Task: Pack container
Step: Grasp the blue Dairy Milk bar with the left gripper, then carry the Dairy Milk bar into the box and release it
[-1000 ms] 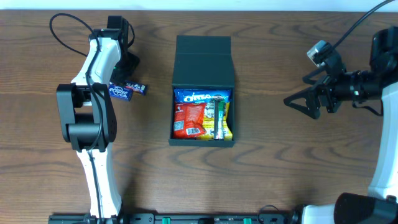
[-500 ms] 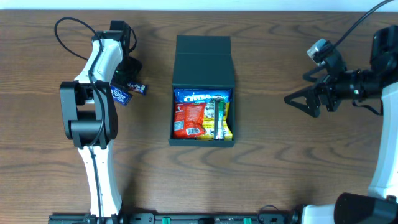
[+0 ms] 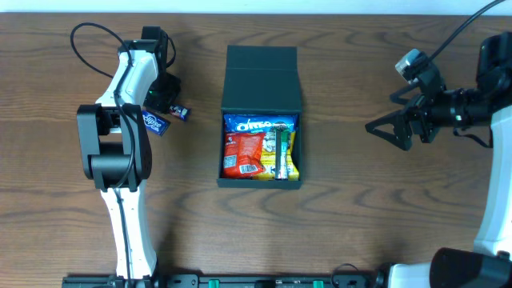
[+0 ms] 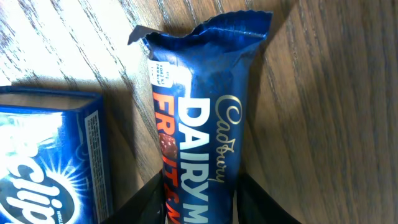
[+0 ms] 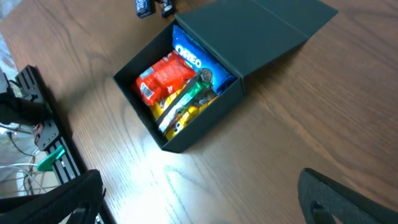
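Left of the container [image 3: 262,80], the left pincer [image 4: 196,210] is still closing on both long edges of the chocolate bar [image 4: 205,118] lying on the desk [image 3: 360,224] beside a blue gum box [image 4: 50,155]. The grasp looks nearly made, so a lift toward the open, partly filled container should come next. Well right of the container, the right pincer [image 3: 382,130] stands fully spread, empty.

The left arm [image 3: 120,96] has white shells between bulky black joint housings. A thin black cable [image 3: 72,34] loops out behind the left claw [image 3: 166,100]. Behind the right claw [image 3: 382,130], the right arm [image 3: 472,108] is black, with a grey camera block [image 3: 412,66] just back of that claw. A second black lead [image 3: 460,32] runs off behind it, and the lower link [image 3: 492,216] is white. The claw fingers [image 5: 62,199] are matte black.
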### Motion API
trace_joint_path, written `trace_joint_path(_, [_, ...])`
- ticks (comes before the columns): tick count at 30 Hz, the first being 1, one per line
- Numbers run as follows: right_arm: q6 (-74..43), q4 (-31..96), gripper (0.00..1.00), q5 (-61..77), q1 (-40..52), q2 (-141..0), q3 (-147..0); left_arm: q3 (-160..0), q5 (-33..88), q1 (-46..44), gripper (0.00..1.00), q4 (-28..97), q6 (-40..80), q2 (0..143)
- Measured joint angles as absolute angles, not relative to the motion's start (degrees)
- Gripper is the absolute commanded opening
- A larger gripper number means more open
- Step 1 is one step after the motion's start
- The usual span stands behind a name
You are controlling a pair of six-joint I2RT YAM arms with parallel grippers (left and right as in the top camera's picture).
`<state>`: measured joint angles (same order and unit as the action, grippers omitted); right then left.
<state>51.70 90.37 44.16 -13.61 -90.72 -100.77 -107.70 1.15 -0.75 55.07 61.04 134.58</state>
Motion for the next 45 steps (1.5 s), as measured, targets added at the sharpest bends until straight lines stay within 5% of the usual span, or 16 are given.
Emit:
trace_joint_path(19, [49.52,85.58,0.99,44.18,-13.63,-90.72,-100.77,-134.06,-3.05,-2.22,0.18,67.79,43.94,136.09])
trace_joint_path(29, [43.46,80.03,0.99,44.36,-19.68,-90.74,-100.77,-144.57,-5.13,-13.47,0.06,84.07,38.68,136.07])
trace_joint_path(37, [42.59,79.59,0.99,44.12,-21.26,-90.74,-100.77,-144.00,-0.60,-18.00,0.06,88.75,38.02,132.46])
trace_joint_path(45, [42.44,80.27,0.99,44.12,-21.28,-90.74,-100.77,-123.22,2.85,-15.94,0.06,81.47,37.19,118.87])
